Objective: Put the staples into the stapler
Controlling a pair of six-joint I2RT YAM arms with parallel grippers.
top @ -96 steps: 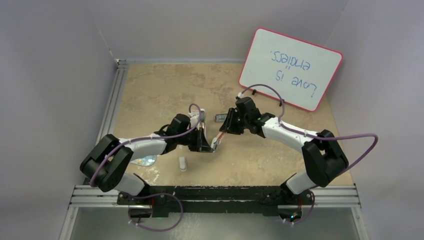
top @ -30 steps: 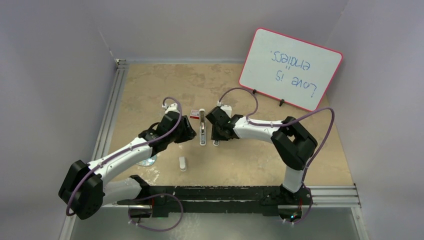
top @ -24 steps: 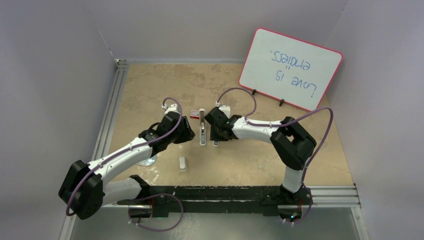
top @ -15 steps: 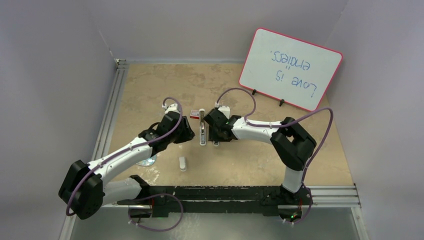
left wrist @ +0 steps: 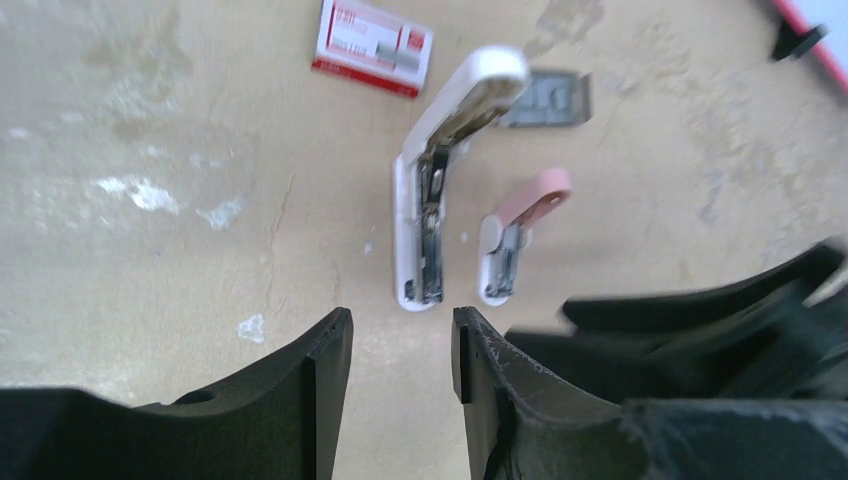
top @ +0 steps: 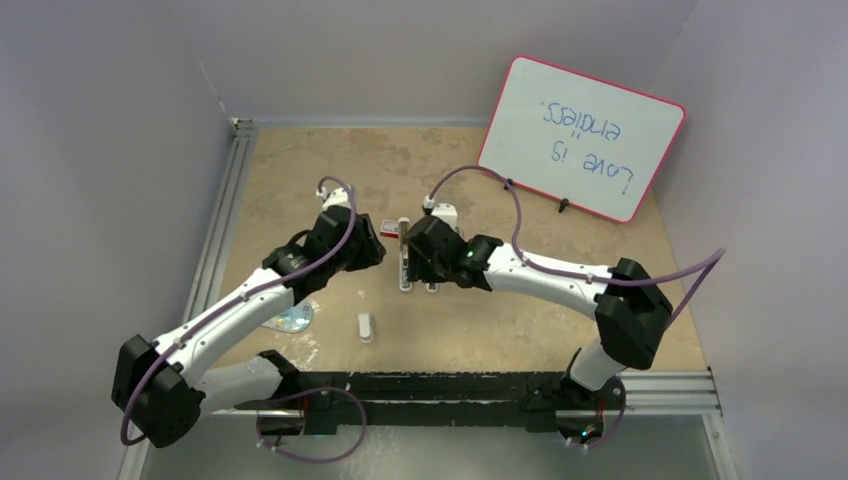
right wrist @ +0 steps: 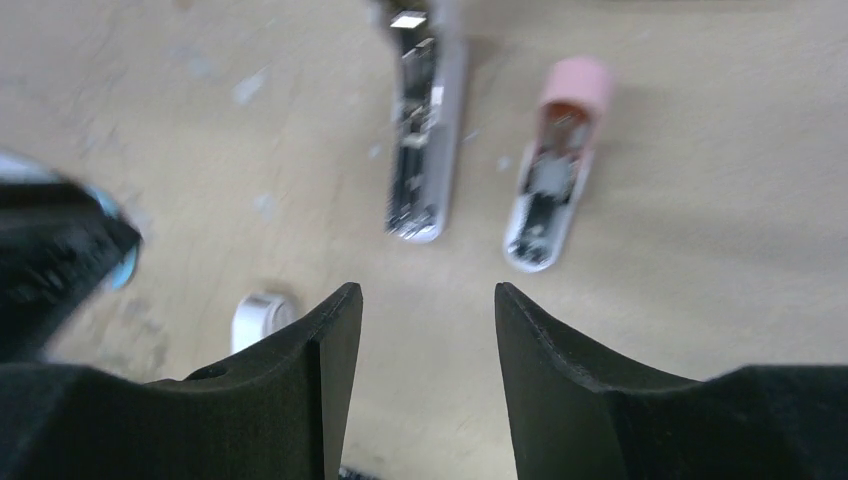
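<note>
A white stapler (left wrist: pixel 425 215) lies swung open on the tan table, its metal channel facing up; it also shows in the right wrist view (right wrist: pixel 425 130) and the top view (top: pixel 404 265). A small pink-and-white stapler (left wrist: pixel 512 240) lies open beside it (right wrist: pixel 555 170). The red staple box (left wrist: pixel 372 46) with its white label lies beyond them (top: pixel 389 229). A grey flat piece (left wrist: pixel 545 98), perhaps staple strips, lies behind the white stapler. My left gripper (left wrist: pixel 400 340) is open and empty, just short of the white stapler. My right gripper (right wrist: pixel 428 320) is open and empty above the table near both staplers.
A small white object (right wrist: pixel 258 318) lies near the front (top: pixel 366 327). A shiny disc (top: pixel 290 320) sits under the left arm. A pink-framed whiteboard (top: pixel 580 135) leans at the back right. The two grippers (top: pixel 372 250) (top: pixel 412 255) are close together on either side of the stapler.
Earlier both grippers met over a pinkish item nearer the front. In the last second the right arm's elbow swung out right and low; the left arm reached slightly farther back.
</note>
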